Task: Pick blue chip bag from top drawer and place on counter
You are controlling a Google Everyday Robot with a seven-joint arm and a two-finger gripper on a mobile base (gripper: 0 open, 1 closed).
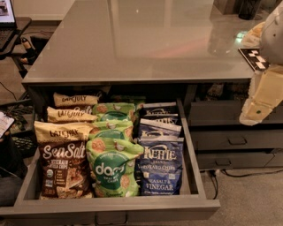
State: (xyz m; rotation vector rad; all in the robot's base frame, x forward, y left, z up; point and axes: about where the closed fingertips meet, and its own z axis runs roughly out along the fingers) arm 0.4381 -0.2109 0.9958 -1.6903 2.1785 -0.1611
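The top drawer [194, 154] is pulled open below the counter [132, 39]. A dark blue Kettle chip bag [160, 170] stands upright at the front of the drawer's right row, with several more blue bags [158, 128] behind it. My gripper [260, 101], cream-coloured on a white arm, hangs at the right edge of the view. It is above the narrower drawers, to the right of the open drawer and well above the blue bag. It holds nothing that I can see.
Green dots bags [112, 170] fill the middle row and brown Sea Salt bags [64, 170] the left row. Narrower grey drawers with handles [236, 139] are at the right. A black-and-white marker card [254, 58] lies on the counter's right side. A laptop [6, 13] is at the far left.
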